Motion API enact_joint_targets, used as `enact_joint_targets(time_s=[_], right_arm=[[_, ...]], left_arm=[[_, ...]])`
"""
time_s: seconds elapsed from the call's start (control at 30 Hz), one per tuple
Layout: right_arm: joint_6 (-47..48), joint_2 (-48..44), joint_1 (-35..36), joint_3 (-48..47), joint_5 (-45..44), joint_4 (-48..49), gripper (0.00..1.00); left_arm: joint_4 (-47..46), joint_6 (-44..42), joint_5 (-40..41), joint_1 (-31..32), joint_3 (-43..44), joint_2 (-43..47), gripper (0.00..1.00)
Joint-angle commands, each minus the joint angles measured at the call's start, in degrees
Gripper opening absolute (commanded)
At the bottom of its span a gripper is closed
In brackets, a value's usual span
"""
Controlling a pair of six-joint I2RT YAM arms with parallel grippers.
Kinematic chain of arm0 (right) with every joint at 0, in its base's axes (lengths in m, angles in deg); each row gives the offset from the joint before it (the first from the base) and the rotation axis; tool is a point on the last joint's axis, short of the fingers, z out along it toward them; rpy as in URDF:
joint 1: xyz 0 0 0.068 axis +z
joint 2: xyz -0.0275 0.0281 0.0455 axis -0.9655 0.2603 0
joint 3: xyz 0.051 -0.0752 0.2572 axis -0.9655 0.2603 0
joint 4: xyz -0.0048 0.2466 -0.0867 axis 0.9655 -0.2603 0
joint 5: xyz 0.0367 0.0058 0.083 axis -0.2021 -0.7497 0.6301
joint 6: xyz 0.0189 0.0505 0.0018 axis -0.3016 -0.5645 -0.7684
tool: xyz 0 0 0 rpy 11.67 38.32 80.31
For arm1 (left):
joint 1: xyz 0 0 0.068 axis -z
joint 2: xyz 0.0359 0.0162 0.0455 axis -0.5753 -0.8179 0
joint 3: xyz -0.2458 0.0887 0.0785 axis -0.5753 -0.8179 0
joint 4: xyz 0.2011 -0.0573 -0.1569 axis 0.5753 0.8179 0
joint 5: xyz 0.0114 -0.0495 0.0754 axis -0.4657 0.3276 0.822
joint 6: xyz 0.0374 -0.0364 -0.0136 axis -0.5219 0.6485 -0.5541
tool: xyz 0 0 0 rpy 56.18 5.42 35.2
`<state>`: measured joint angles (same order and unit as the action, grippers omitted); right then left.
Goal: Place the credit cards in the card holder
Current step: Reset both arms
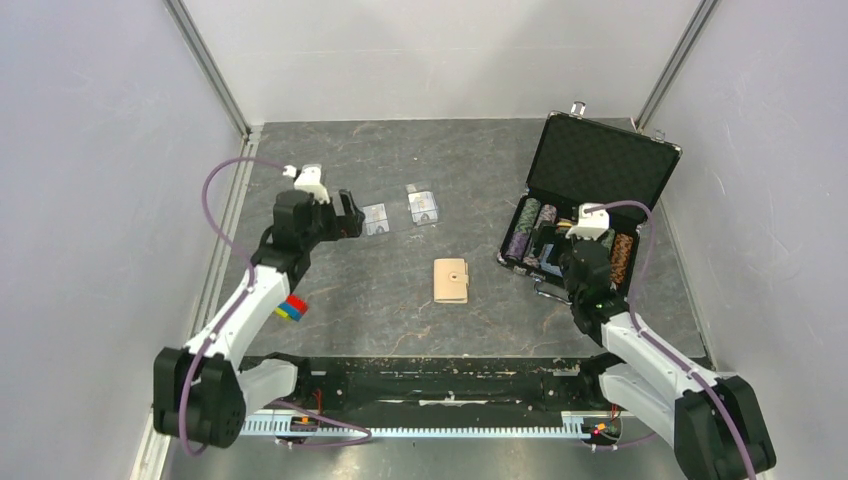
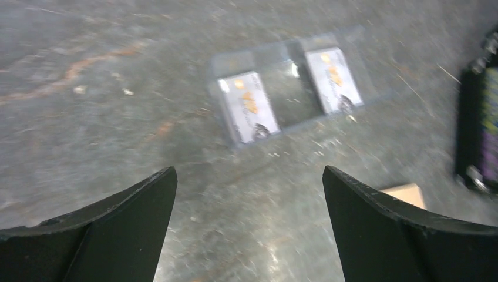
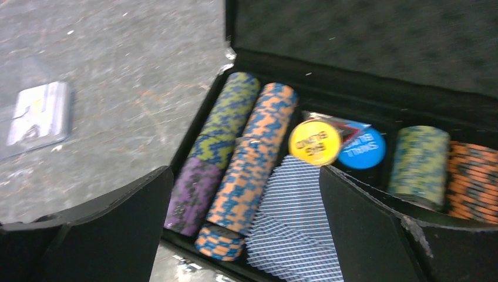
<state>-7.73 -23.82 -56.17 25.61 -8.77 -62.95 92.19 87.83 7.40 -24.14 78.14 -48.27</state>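
Observation:
Two pale grey-white credit cards [image 1: 376,218] [image 1: 424,206] lie flat on the dark table, each with clear plastic around it. In the left wrist view they show as the nearer card [image 2: 248,107] and the farther card [image 2: 333,79]. The tan card holder [image 1: 451,281] lies closed with its snap tab up, nearer the arms; its corner shows in the left wrist view [image 2: 405,194]. My left gripper [image 1: 352,214] is open and empty just left of the nearer card, above the table [image 2: 249,176]. My right gripper [image 1: 562,243] is open and empty over the poker chips [image 3: 244,176]. One card [image 3: 38,111] shows at its far left.
An open black case [image 1: 590,160] with rows of poker chips [image 3: 246,147], playing cards [image 3: 293,223] and its lid raised stands at the right. Blue-red-yellow blocks [image 1: 291,308] sit by the left arm. Grey walls close in the table on three sides.

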Motion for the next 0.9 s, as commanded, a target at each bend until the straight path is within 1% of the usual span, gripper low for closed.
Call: enact_joint_targets(time_s=[0.0,0.07,0.13,0.2,0.27,0.33,0.4,0.5,0.53,0.6,0.7,0.73,0.77,0.8,0.83,0.87], right_arm=[[4.5,-3.0,-0.5,2.8,-11.3,7.2,0.98],[5.1,-4.1,-1.1,4.2,-12.8,7.1,0.98],[6.6,-4.6,-2.0,6.9,-13.5,8.0,0.98],[9.1,-4.7,-3.1,10.6,-14.0,11.6,0.98],[10.5,-4.4,-4.0,14.8,-16.7,16.6,0.98],[11.4,-3.6,-4.7,19.9,-20.5,23.6,0.98],[11.5,-2.0,-5.3,24.4,-23.1,32.0,0.98],[16.0,3.5,-6.8,29.6,-21.2,46.7,0.98],[15.6,5.4,-7.4,29.2,-21.6,48.3,0.98],[17.1,9.8,-8.0,27.5,-18.9,51.1,0.98],[19.8,15.2,-8.8,26.0,-15.0,55.8,0.98],[19.8,16.7,-9.0,26.3,-14.7,58.0,0.98],[19.7,18.6,-9.4,26.8,-14.6,60.8,0.98],[19.2,20.6,-10.0,27.2,-14.4,63.5,0.98],[19.2,21.2,-10.6,27.1,-13.2,64.3,0.98],[19.5,21.4,-11.0,26.6,-10.7,62.6,0.98]], left_arm=[[-20.9,0.3,17.7,-0.1,-9.8,5.3,1.00],[-23.1,4.6,21.9,-0.1,-12.9,5.5,1.00],[-22.9,2.9,20.9,-0.1,-14.6,5.6,1.00],[-22.0,0.6,19.4,-0.1,-15.9,5.7,1.00],[-23.1,1.0,22.2,-0.1,-17.9,5.7,1.00],[-26.1,0.2,24.9,-0.2,-20.0,5.6,1.00],[-27.1,-1.8,26.1,-0.3,-19.8,4.7,1.00],[-27.1,-8.3,23.5,-0.3,-18.7,1.9,1.00],[-27.9,-9.4,23.3,-0.3,-19.2,1.1,1.00],[-31.6,-11.0,22.8,-0.3,-21.6,-0.6,1.00],[-43.5,-12.5,21.8,-0.3,-27.3,-2.4,1.00],[-44.6,-13.3,20.1,-0.4,-27.5,-2.6,1.00],[-50.4,-15.5,19.0,-0.4,-28.6,-3.6,1.00],[-56.3,-15.4,18.8,-0.5,-30.3,-4.9,1.00],[-59.7,-17.3,18.0,-0.6,-30.7,-6.6,1.00],[-59.9,-18.0,16.8,-1.0,-30.2,-8.5,1.00]])
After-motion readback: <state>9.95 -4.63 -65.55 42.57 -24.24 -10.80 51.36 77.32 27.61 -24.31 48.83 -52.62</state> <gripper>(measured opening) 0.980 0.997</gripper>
